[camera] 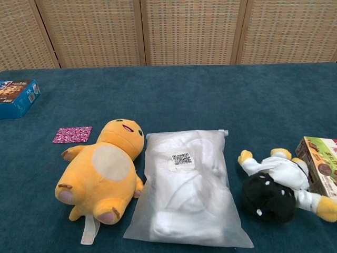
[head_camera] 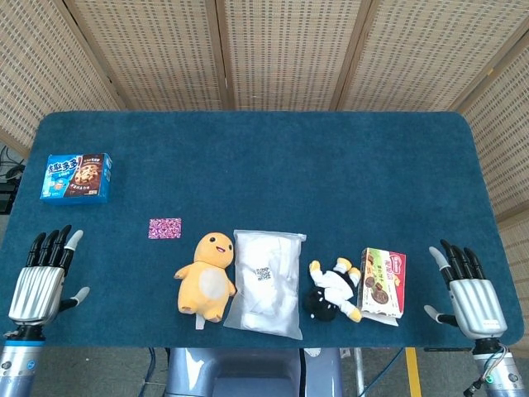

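Note:
My left hand hovers open above the table's near left corner, fingers spread, holding nothing. My right hand hovers open above the near right corner, likewise holding nothing. Between them along the front edge lie a yellow plush toy, a white plastic bag with a QR label, a black-and-white plush and a biscuit box. The biscuit box is nearest my right hand. Neither hand shows in the chest view.
A blue cookie box sits at the far left. A small pink patterned packet lies left of the yellow plush. The blue-covered table is backed by woven screens.

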